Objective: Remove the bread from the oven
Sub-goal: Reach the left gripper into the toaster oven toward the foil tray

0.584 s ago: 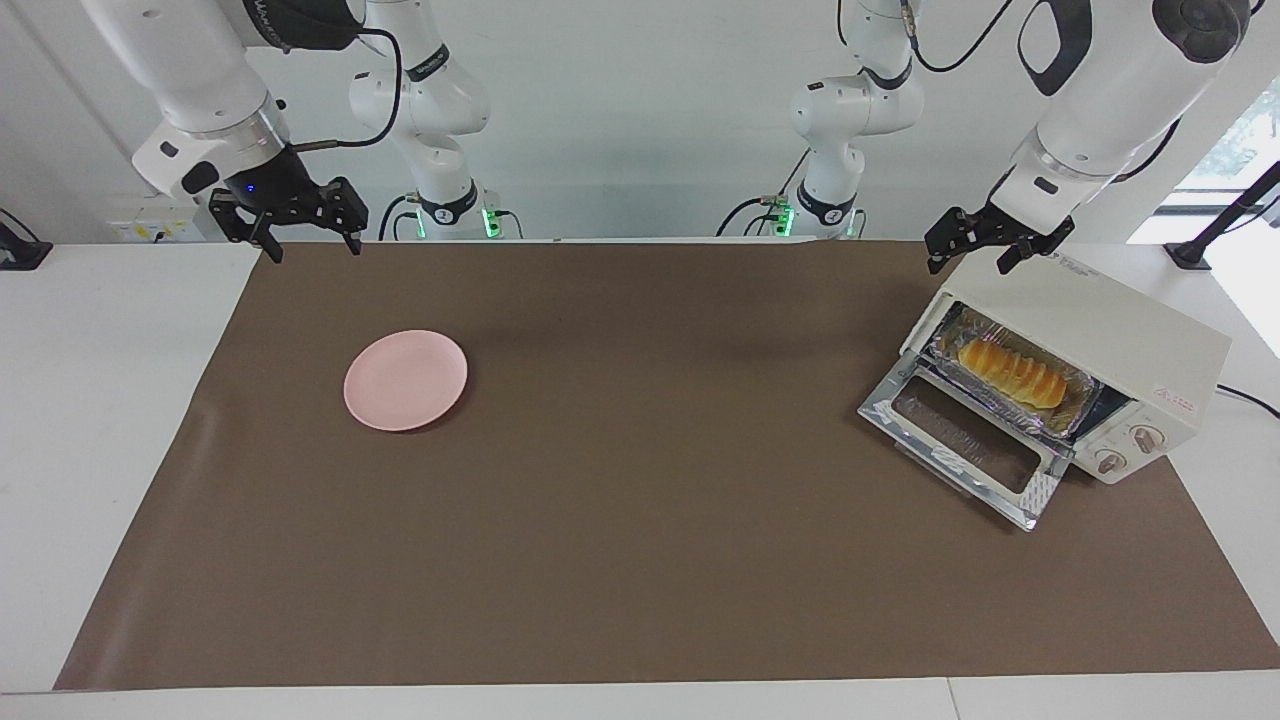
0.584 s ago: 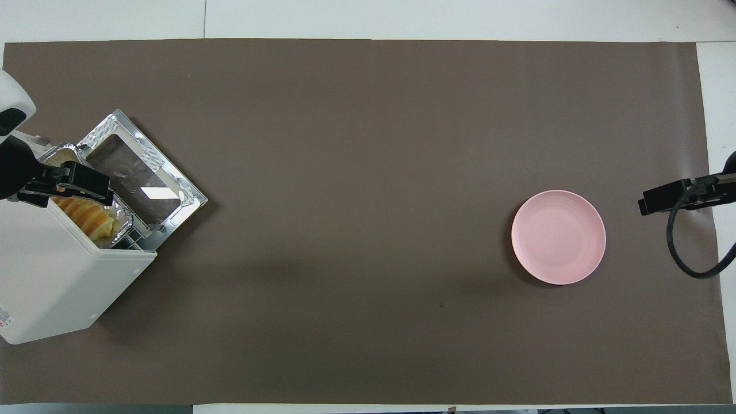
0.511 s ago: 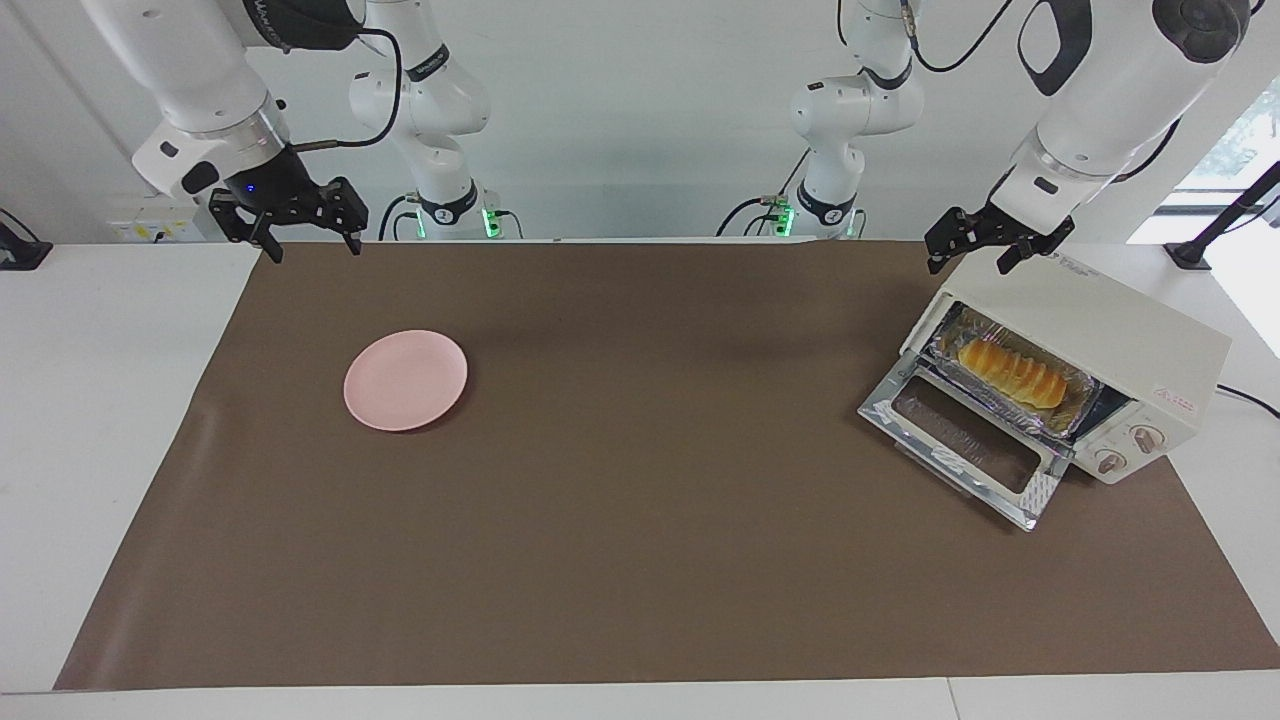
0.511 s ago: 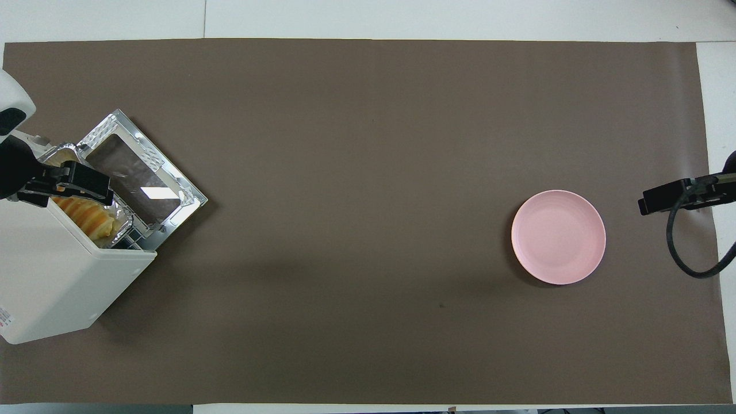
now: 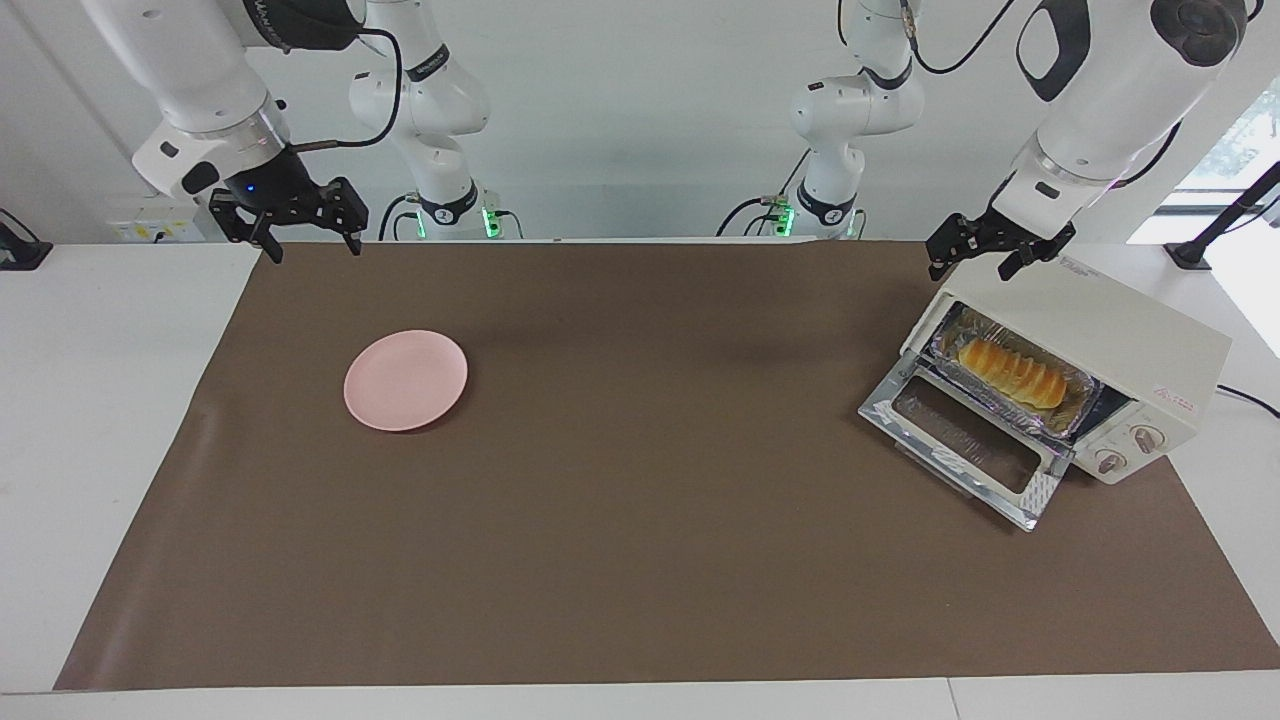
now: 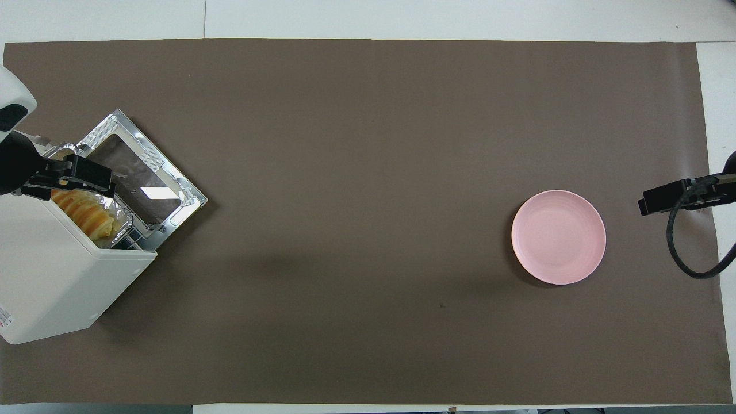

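The cream-white oven (image 5: pixel 1110 325) stands at the left arm's end of the table, its glass door (image 5: pixel 965 440) dropped open. The golden ridged bread (image 5: pixel 1010 371) lies inside on a silver foil tray (image 5: pixel 985 390). In the overhead view the oven (image 6: pixel 52 276) and part of the bread (image 6: pixel 86 214) show too. My left gripper (image 5: pixel 970 267) hangs open over the oven's top edge above the opening, touching nothing; it also shows in the overhead view (image 6: pixel 72 177). My right gripper (image 5: pixel 313 250) waits open and empty over the table edge at the right arm's end.
A pink plate (image 5: pixel 405 380) lies on the brown mat (image 5: pixel 640 560) toward the right arm's end; it also shows in the overhead view (image 6: pixel 558 237). The right gripper (image 6: pixel 673 196) is beside it in the overhead view. The oven's two knobs (image 5: pixel 1130 450) face away from the robots.
My left gripper has turned a little and shifted slightly over the oven's opening; more of the bread shows from overhead. The right arm, plate and oven have not moved.
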`<state>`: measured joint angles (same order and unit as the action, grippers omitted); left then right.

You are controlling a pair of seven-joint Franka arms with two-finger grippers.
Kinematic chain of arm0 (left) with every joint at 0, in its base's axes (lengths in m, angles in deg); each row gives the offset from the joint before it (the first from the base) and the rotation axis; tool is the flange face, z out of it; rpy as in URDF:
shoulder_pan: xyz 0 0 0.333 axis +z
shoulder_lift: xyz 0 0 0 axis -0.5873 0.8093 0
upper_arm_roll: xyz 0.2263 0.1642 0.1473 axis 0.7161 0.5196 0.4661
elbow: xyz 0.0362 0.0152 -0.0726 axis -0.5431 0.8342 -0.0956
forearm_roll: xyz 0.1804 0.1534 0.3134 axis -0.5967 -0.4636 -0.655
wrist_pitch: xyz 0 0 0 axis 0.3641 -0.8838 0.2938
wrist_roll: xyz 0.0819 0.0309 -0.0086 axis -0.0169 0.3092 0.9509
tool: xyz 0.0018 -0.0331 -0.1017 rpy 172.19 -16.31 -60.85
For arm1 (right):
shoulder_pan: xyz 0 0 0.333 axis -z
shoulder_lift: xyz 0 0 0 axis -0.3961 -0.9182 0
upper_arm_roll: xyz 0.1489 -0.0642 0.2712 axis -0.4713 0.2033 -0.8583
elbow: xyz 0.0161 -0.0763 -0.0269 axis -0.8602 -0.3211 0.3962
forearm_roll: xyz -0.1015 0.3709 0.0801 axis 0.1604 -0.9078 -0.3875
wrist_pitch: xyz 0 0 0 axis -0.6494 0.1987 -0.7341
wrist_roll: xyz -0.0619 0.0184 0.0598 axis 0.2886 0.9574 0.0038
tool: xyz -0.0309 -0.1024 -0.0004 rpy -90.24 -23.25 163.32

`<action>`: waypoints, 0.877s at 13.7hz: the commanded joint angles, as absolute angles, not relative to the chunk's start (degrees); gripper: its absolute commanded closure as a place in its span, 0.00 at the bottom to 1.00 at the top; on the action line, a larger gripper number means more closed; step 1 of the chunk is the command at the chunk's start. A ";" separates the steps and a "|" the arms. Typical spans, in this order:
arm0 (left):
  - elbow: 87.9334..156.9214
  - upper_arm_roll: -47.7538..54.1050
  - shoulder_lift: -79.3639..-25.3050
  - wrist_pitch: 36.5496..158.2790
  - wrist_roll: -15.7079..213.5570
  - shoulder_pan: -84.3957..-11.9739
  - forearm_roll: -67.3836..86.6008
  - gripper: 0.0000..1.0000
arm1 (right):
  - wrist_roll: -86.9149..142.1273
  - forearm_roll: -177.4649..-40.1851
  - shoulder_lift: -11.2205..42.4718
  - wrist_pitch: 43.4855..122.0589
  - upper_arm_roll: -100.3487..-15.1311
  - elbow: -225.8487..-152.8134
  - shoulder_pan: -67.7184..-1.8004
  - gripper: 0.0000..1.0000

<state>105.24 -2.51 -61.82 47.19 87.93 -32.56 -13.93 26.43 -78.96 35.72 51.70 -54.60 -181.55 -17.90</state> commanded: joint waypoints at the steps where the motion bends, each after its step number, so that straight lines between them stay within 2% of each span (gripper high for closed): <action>1: 106.75 -2.15 -60.57 53.32 95.84 -33.15 -14.55 0.00 | 27.25 -79.55 36.59 51.57 -54.84 -182.43 -17.45 0.00; 6: 105.42 -1.97 -49.67 61.13 114.02 -33.25 -26.92 0.00 | 27.25 -79.55 36.59 51.57 -54.76 -182.43 -17.45 0.00; 9: 107.35 -1.80 -47.28 64.67 122.23 -32.81 -28.79 0.00 | 27.25 -79.55 36.59 51.57 -54.76 -182.43 -17.45 0.00; 12: 113.32 -1.71 -47.72 68.27 124.96 -32.28 -31.68 0.00 | 27.25 -79.55 36.59 51.57 -54.76 -182.43 -17.45 0.00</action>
<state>108.25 -1.87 -45.75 65.11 122.66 -32.48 -28.77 26.43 -78.96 35.72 51.70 -54.60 -181.55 -17.90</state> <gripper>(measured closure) 0.000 0.000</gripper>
